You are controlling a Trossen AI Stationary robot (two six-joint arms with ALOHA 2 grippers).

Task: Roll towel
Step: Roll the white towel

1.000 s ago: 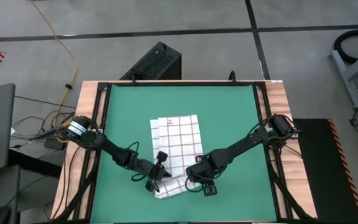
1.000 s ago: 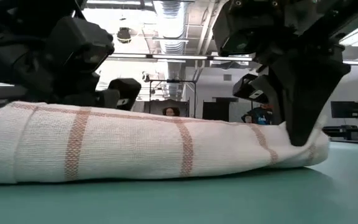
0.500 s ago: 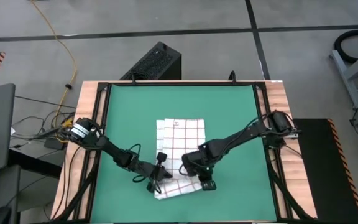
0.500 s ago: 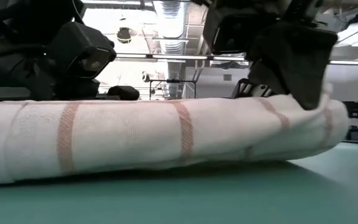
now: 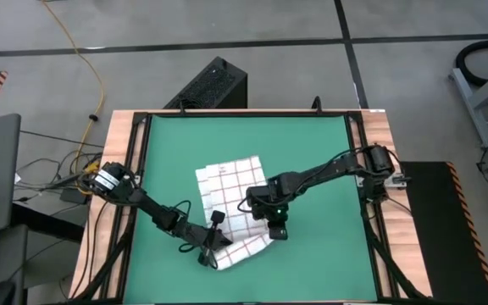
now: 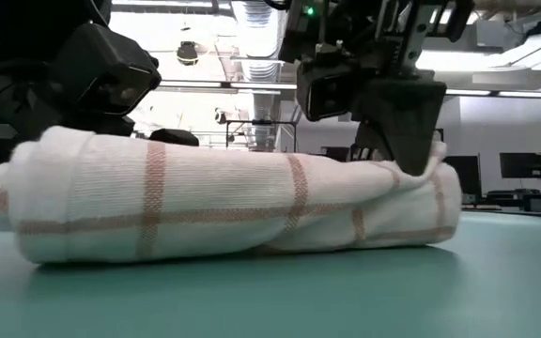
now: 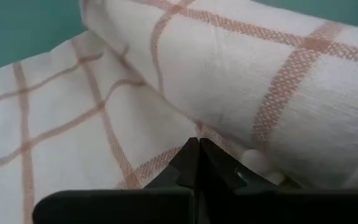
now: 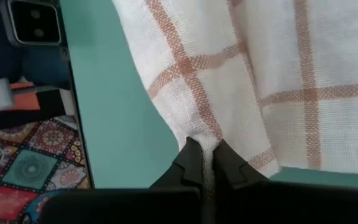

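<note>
The towel (image 5: pixel 227 188), white with red-brown grid lines, lies on the green mat (image 5: pixel 312 152). Its near part is rolled into a thick roll (image 6: pixel 224 202) that lies slantwise (image 5: pixel 242 247). Its far part lies flat and skewed (image 7: pixel 61 130). My left gripper (image 5: pixel 212 247) is shut at the roll's left end. My right gripper (image 5: pixel 275 230) is shut on the roll's right end (image 6: pixel 421 178). My left gripper meets the cloth with its shut fingertips (image 7: pixel 197 149) at the crease where the roll's left end meets the flat part (image 7: pixel 166 158), slanting down from the table's left. The fingers hide how many layers they have. My right gripper pinches a bunched fold (image 8: pixel 197 127) at the roll's right end between its two fingers, from above, slanting down. The cloth there is drawn up into a small peak (image 6: pixel 411 169), and the roll below lies on the mat.
The mat covers the table inside a black frame with wooden borders (image 5: pixel 379 127). Bare mat lies on the far side and to both sides of the towel. A black box (image 5: pixel 214 85) stands on the floor beyond the far edge.
My right gripper has gone toward the far edge with the roll's right end. The roll has swung about its left end, which stayed at my left gripper, and has grown shorter and thicker. The flat part now lies skewed.
</note>
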